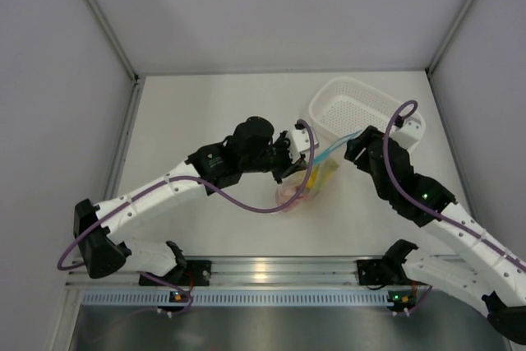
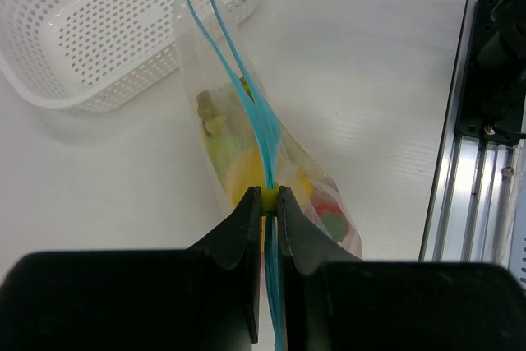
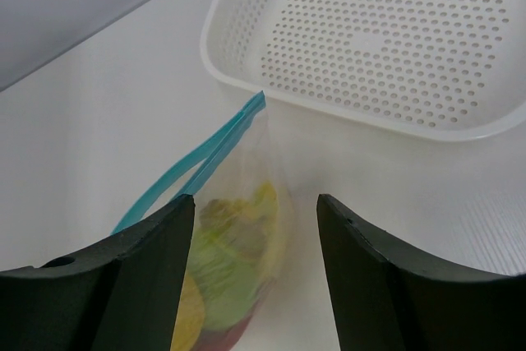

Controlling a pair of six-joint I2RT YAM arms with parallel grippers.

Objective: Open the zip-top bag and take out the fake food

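The zip-top bag [image 1: 315, 180] is held up over the white table between my grippers, its light blue zip strip [image 1: 330, 150] running toward the right arm. My left gripper [image 1: 293, 167] is shut on the yellow slider tab [image 2: 269, 197] of the zip strip [image 2: 246, 100]; beyond the tab the strip's two halves stand slightly apart. The fake food [image 2: 236, 172] shows through the plastic: yellow, green and red pieces. My right gripper [image 1: 355, 147] is open, its fingers [image 3: 156, 236] wide apart on either side of the bag [image 3: 246, 195], not touching it. The pear-green and yellow pieces [image 3: 223, 262] show inside.
A white perforated basket [image 1: 364, 88] stands at the back right, just beyond the bag's far end; it also shows in the left wrist view [image 2: 49, 98] and the right wrist view [image 3: 220, 34]. An aluminium rail [image 2: 468, 195] runs along the table's near edge.
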